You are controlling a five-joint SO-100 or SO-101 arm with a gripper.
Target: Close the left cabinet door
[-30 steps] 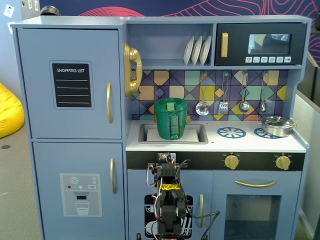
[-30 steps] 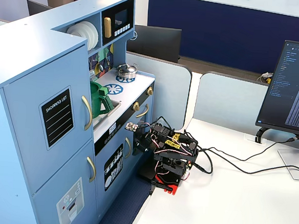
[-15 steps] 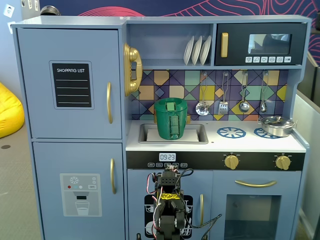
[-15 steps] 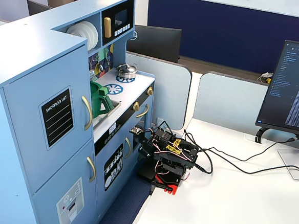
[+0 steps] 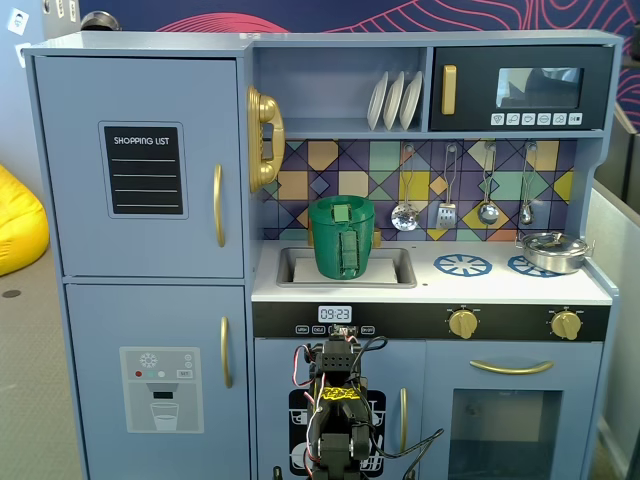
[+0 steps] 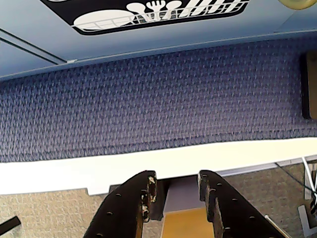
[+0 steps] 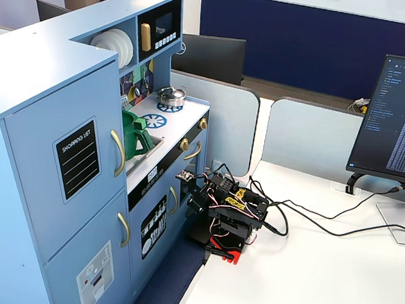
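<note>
The left cabinet door [image 5: 140, 165] is light blue with a black "SHOPPING LIST" panel and a curved gold handle [image 5: 218, 205]. It lies flush with the cabinet front, shut, in both fixed views [image 7: 62, 170]. My arm [image 5: 335, 400] sits folded low in front of the kitchen's lower middle, on the white table's edge [image 7: 226, 209], well away from that door. In the wrist view my gripper [image 6: 176, 179] points down over the table edge. Its jaws stand apart with nothing between them.
A green pitcher [image 5: 342, 237] stands in the sink and a gold phone [image 5: 264, 138] hangs beside the door. The water-dispenser door [image 5: 160, 385] is below. Blue carpet [image 6: 158, 99] lies between kitchen and white table [image 7: 304, 284]. Cables [image 7: 309, 215] and a monitor [image 7: 399, 124] stand at the right.
</note>
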